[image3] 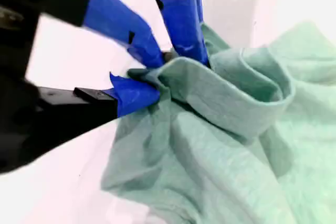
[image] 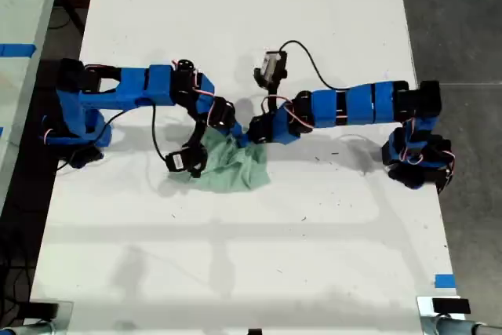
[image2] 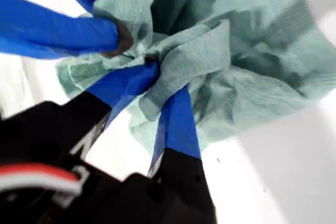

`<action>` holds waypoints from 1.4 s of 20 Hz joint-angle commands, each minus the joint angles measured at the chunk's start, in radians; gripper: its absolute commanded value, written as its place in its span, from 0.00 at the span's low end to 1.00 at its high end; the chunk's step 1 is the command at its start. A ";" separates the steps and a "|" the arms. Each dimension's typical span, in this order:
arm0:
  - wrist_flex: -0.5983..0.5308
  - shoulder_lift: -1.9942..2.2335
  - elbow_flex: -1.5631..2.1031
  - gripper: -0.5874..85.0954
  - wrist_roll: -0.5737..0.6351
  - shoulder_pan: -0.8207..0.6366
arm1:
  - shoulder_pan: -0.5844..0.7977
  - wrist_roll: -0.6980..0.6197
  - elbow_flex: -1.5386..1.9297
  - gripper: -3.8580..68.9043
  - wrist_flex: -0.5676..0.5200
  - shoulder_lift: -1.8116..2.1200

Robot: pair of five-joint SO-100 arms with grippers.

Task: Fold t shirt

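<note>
Both claws meet on the same bunched edge of the t shirt (image: 233,164), close to each other near the middle of the white surface (image: 251,256). Seen through its own camera, my first claw (image2: 167,88) has its blue fingers (image2: 177,124) drawn narrow, with a thick fold of mint fabric pinched between them, while another blue finger of the other arm presses into the cloth just beside it. My second claw (image3: 157,72) is likewise nearly closed around a rolled ridge of the shirt (image3: 220,145), one finger (image3: 134,94) under the fold and the other above it. From the overhead camera the garment lies crumpled in a loose heap, wrinkled and not flat, just below where the two blue arms converge, one reaching in from the exterior view's left and one from its right.
</note>
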 commanded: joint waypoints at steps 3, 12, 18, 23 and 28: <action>0.040 -0.074 -0.051 0.34 0.052 -0.120 | 0.081 0.046 0.087 0.52 0.086 0.100; 0.267 0.693 0.167 0.18 0.009 -0.359 | 0.219 -0.008 0.374 0.31 0.431 0.643; -0.075 1.207 0.905 0.01 -0.218 0.104 | 0.127 -0.063 1.065 0.08 0.463 1.536; -0.460 2.140 1.937 0.01 -0.345 0.256 | 0.029 -0.038 1.536 0.08 0.540 2.071; -0.385 2.192 2.003 0.01 -0.342 0.207 | 0.066 0.026 1.651 0.08 0.476 2.068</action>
